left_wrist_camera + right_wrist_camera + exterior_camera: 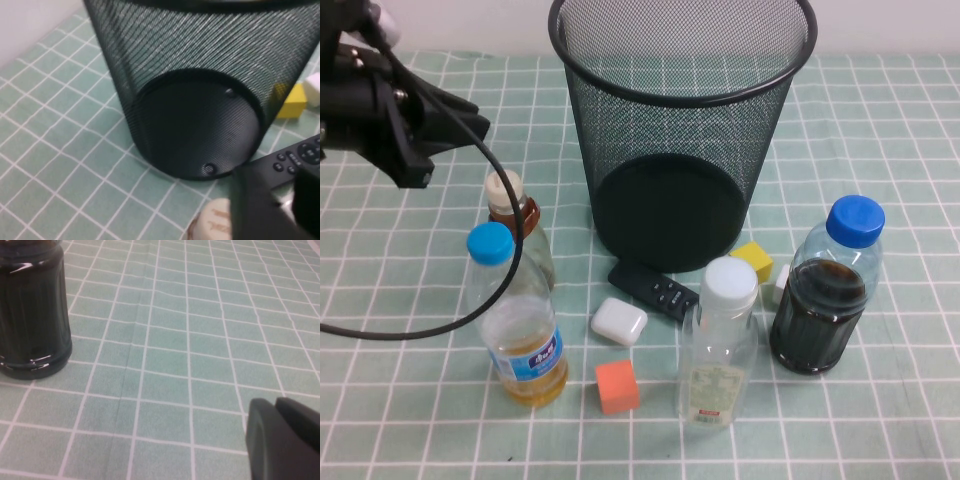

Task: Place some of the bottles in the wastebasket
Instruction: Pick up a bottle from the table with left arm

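Observation:
The black wire-mesh wastebasket [680,130] stands upright at the back centre and fills the left wrist view [195,90]. The small bottle with a beige cap and a brown neck band stands to its front left; its cap shows in the left wrist view [214,226]. The white-capped bottle with the green-red label [720,345] stands at the front centre. My left gripper [475,115] is open and empty, above and behind the small bottle [280,205]. My right gripper [277,407] is shut and empty, low over the cloth; the high view does not show it.
A blue-capped bottle of yellow liquid [520,320] stands in front of the small bottle. A blue-capped dark bottle [825,290] stands at the right [30,315]. A black remote [653,288], a white case [618,321], an orange cube [617,387] and a yellow cube [752,260] lie between them.

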Controlling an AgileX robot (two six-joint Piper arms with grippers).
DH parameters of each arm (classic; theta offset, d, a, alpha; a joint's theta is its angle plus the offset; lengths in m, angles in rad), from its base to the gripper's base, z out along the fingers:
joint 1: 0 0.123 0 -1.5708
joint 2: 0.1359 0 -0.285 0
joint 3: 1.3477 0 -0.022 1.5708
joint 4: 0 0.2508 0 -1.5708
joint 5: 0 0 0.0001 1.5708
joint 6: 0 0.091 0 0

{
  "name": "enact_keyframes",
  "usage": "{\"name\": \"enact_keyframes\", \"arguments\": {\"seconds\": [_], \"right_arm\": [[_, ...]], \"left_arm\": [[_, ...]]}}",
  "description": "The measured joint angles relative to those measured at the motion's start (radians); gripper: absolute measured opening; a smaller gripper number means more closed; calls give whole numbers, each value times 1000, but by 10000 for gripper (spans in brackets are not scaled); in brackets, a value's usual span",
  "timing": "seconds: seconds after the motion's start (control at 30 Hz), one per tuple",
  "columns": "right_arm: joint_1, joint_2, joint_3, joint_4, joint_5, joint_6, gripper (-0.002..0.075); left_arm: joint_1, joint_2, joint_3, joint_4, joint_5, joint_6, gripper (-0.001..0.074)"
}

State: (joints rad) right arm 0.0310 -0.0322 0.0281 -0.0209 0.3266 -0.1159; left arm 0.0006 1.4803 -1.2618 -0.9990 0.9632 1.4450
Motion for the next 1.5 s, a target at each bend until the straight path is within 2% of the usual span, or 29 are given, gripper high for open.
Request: {"name": "enact_keyframes", "arguments": {"seconds": [0.03, 0.17, 0.2, 0.3, 0.87, 0.97, 1.03, 1.1, 1.2, 1.3, 1.5], "right_arm": [[0, 0, 0, 0, 0, 0, -7], [0, 0, 0, 0, 0, 0, -7], [0, 0, 0, 0, 0, 0, -7], [0, 0, 0, 0, 0, 0, -7], [0, 0, 0, 0, 0, 0, -7], [0, 0, 0, 0, 0, 0, -7], [0, 0, 0, 0, 0, 0, -7], [0, 0, 0, 0, 0, 0, -7], [0, 0, 0, 0, 0, 0, -7], [0, 0, 0, 0, 0, 0, -7], [0, 0, 0, 0, 0, 0, -7]], "left_arm": [[0, 14, 0, -2, -7, 10, 165], [0, 60, 0, -27, -11, 111, 475], [0, 71, -1, -43, -6, 145, 527], [0, 104, -2, -81, 4, 221, 589], [0, 295, -4, -165, 18, 341, 590], [0, 317, -4, -172, 18, 343, 536], [0, 327, -4, -174, 13, 345, 454], [0, 327, -4, -174, 8, 345, 312], [2, 312, -7, -163, 6, 330, 306], [11, 249, -36, -98, 6, 231, 306], [34, 32, -226, 191, 52, -259, 306]]}}
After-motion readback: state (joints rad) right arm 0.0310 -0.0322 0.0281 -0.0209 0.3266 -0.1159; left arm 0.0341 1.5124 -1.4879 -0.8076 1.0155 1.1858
